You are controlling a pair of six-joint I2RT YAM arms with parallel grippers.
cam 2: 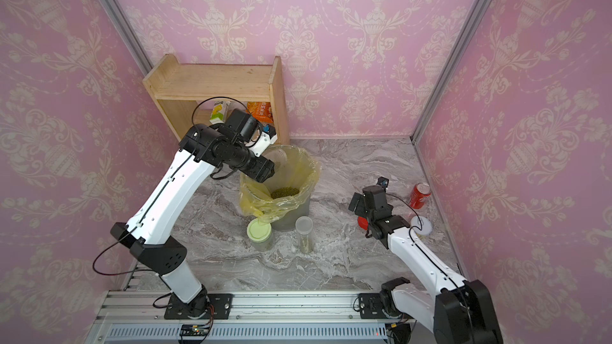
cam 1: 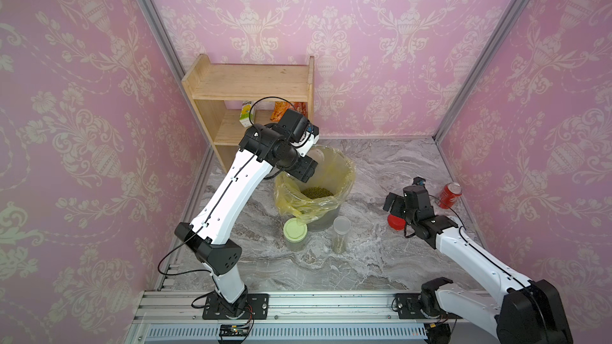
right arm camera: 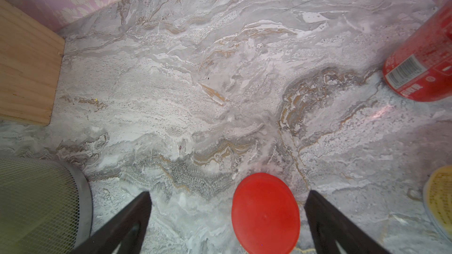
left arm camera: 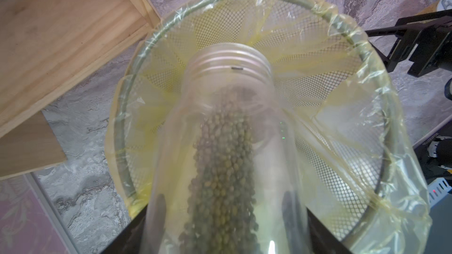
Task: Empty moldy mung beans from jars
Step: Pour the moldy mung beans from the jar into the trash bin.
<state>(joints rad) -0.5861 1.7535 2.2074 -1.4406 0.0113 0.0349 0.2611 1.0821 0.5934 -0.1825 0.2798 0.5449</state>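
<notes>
My left gripper (left arm camera: 225, 206) is shut on an open clear jar (left arm camera: 227, 118), tilted mouth-down over a mesh bin (left arm camera: 367, 45) lined with a yellow bag. Mung beans (left arm camera: 220, 167) lie in a stream along the jar's lower wall. More beans (cam 1: 316, 192) are piled at the bottom of the bin (cam 1: 344, 173). Two closed jars stand in front of the bin: a squat one with a pale-green lid (cam 1: 295, 230) and a tall narrow whitish one (cam 1: 341, 233). My right gripper (right arm camera: 229, 194) hangs open just above a red lid (right arm camera: 266, 213) that lies flat on the marble.
A red soda can (cam 1: 450, 195) stands at the far right, and a yellow tin (cam 2: 421, 225) sits beside my right arm. A wooden shelf (cam 1: 251, 87) with a carton and snack packs fills the back left corner, close behind the bin. Pink walls enclose three sides.
</notes>
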